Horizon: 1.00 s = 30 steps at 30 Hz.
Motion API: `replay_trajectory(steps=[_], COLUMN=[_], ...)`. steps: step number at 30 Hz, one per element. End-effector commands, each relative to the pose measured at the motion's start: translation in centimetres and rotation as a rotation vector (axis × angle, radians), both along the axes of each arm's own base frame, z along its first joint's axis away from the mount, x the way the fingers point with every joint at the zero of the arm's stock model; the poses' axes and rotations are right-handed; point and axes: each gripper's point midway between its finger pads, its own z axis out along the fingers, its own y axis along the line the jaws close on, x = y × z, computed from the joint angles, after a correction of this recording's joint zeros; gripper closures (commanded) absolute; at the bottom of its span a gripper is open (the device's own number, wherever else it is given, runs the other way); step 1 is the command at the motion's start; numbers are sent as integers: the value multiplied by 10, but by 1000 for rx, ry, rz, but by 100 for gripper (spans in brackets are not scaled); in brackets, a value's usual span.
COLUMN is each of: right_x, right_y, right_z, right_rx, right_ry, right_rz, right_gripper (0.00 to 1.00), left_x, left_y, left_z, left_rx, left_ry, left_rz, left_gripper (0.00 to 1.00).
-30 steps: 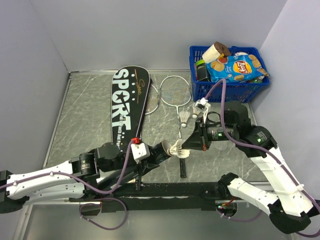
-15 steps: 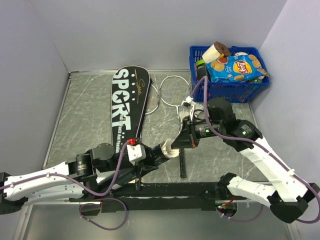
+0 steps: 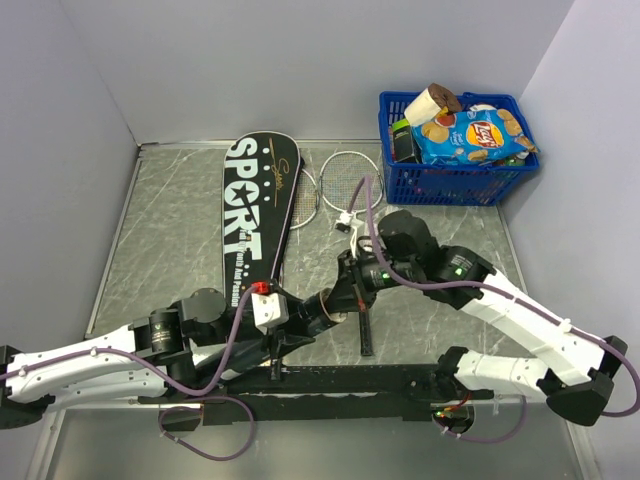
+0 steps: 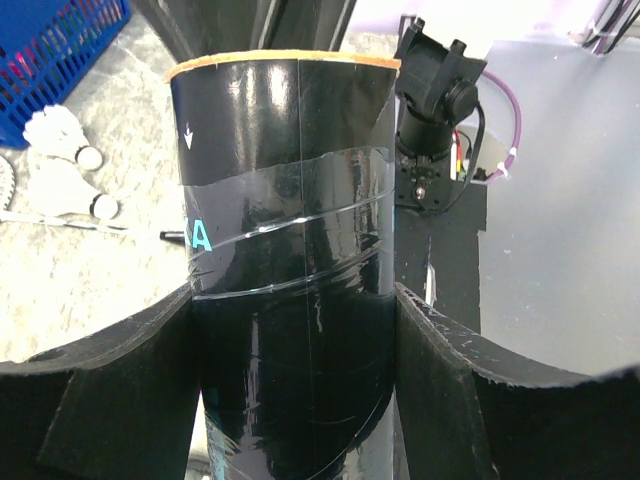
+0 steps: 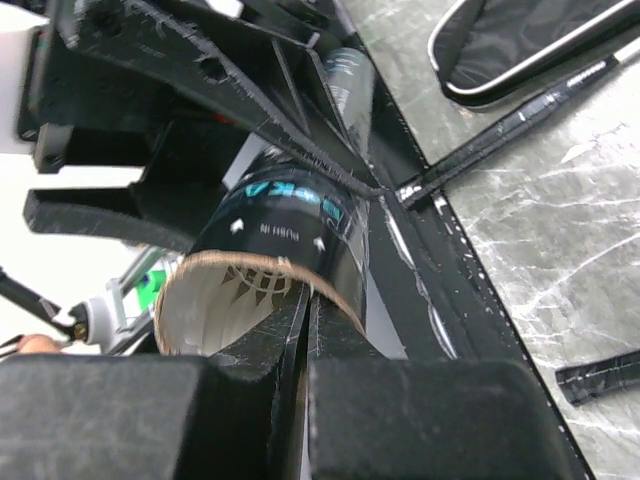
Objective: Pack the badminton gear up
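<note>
While your left claw [image 4: 295,300] grips the long black tube [image 4: 280,150] with one finger tight against each side, the tube's tan-rimmed open mouth points away from that claw and up toward your right claw [image 5: 305,300]. You can see a teal letter on the tube just above the left finger. Your right claw sits at that mouth, its two fingers pressed together with only a hairline between them and their tips at the rim. Just past those tips the inside of the tube looks white with dark feather-like marks. Whether the fingers are pinching anything there cannot be told from these views. Two white shuttlecocks [image 4: 58,132] lie side by side on the grey table [image 3: 170,230], off to the left of your left claw in its own camera and beyond the tube's mouth. From above, the black "SPORT" cover [image 3: 255,215] lies flat on the far side of your left claw, close to it in that view. The two rackets [image 3: 350,182] lie beyond your right claw, their silver heads beside the cover's wide end, one head partly under the cover's edge. A black racket handle [image 3: 365,335] lies just on the near side of your right claw. The blue basket [image 3: 450,185] of snack packets stands farther off, beyond and to the right of that claw.
</note>
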Motion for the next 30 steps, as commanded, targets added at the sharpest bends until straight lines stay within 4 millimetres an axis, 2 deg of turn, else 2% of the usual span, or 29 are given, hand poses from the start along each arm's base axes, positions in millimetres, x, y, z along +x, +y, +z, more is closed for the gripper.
replay_trajectory(steps=[1,5,11,12,13,16,18,20,21,23,30], right_x=[10,9,4,5,5,8,9,11,11,14,50], right_y=[14,29,40,40,38,33,26,22,17,11,-39], right_z=[-13,-27,-29,-27,-24,-12,-4,15,18,39,71], right_rx=[-72,-115,-116,-117,-112,-102,-108,-80,-90,-69,-119], right_ry=[-19,-8,5,-4,-12,-44,-56,-85,-90,-125,-247], right_rz=[-82,-76,-46,-47,-47,-67,-87,-104,-112,-135,-336], right_gripper=[100,100,100,96,81,64,59,51,48,45,35], left_x=[0,0,1,1,1,1,1,1,1,1,2], left_y=[-6,-5,-5,-5,-5,-5,-5,-6,-6,-7,-7], left_z=[33,33,33,33,33,32,32,31,31,30,27], left_rx=[-116,-117,-114,-113,-115,-112,-111,-105,-103,-99,-89], left_ry=[-35,-35,-35,-34,-33,-31,-30,-28,-29,-26,-24], left_rz=[-8,-5,1,2,3,0,-2,0,0,-3,3], left_gripper=[56,56,56,56,56,56,56,56,56,56,56])
